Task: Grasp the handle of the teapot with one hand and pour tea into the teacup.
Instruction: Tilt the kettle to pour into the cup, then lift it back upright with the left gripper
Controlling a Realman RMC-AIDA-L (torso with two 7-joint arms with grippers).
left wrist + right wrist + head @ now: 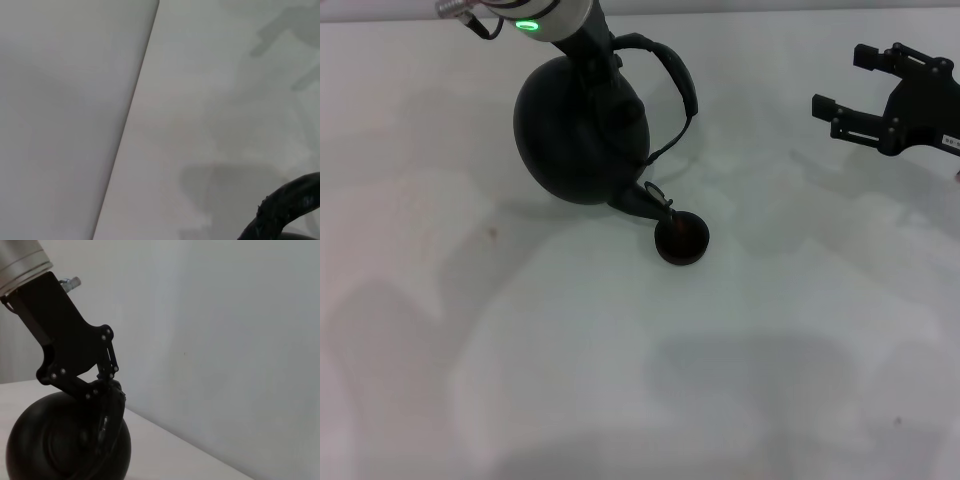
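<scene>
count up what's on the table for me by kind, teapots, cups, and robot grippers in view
Teapots: 1, the teapot, tilted, spout over the cup
Cups: 1, the teacup
Grippers: 2, the left gripper on the handle, the right gripper off to the side, open
Total: 4

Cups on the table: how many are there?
1. A single small teacup sits right under the spout of the tilted teapot, which the left gripper holds. Nothing suggests another hidden one.

The left gripper (pixel 605 75) is largely masked by its own arm and the teapot (pixel 575 135) — finger closure on the handle (pixel 675 75) cannot be confirmed — the lid is hidden.
</scene>
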